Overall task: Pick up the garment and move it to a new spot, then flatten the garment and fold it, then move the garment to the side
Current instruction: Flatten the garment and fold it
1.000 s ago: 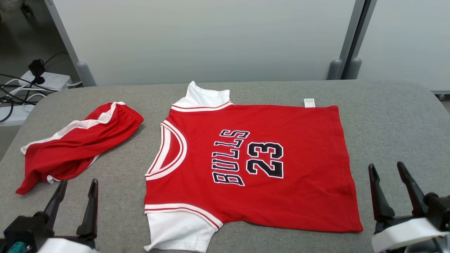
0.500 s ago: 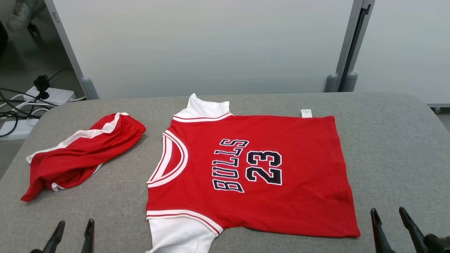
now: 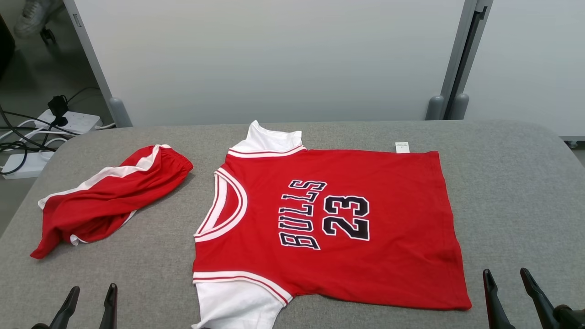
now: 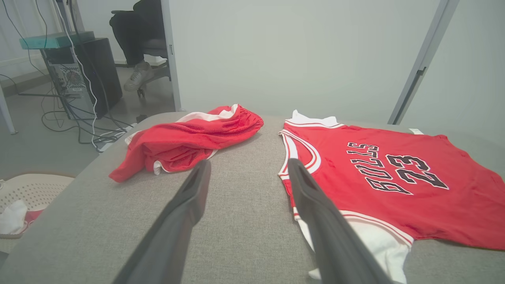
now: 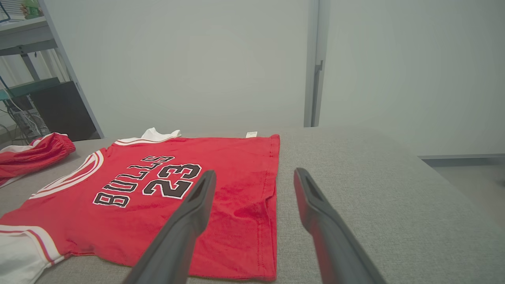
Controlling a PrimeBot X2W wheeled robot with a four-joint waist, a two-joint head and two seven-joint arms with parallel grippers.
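A red jersey [image 3: 329, 224] printed BULLS 23, with white sleeves, lies flat on the grey table [image 3: 516, 192], its neck toward the left; it also shows as the jersey [image 4: 386, 177] and the jersey [image 5: 158, 197] in the wrist views. A crumpled pair of red shorts [image 3: 109, 198] with white stripes rests to its left, seen too as the shorts [image 4: 189, 142]. My left gripper [image 3: 90, 292] is open at the near left edge, apart from both garments. My right gripper [image 3: 506, 278] is open by the jersey's near hem corner, holding nothing.
Grey panels [image 3: 274, 59] stand behind the table. Power strips and cables [image 3: 50, 123] lie on the floor at the far left. A person's legs and shoe [image 4: 138, 75] and a computer tower [image 4: 79, 75] are beyond the left end. A white basket [image 4: 27, 193] sits beside the table.
The head camera has tilted up, so the table and garments sit lower in the picture. Both grippers have dropped toward the bottom edge, with only their fingertips left. The garments have not moved.
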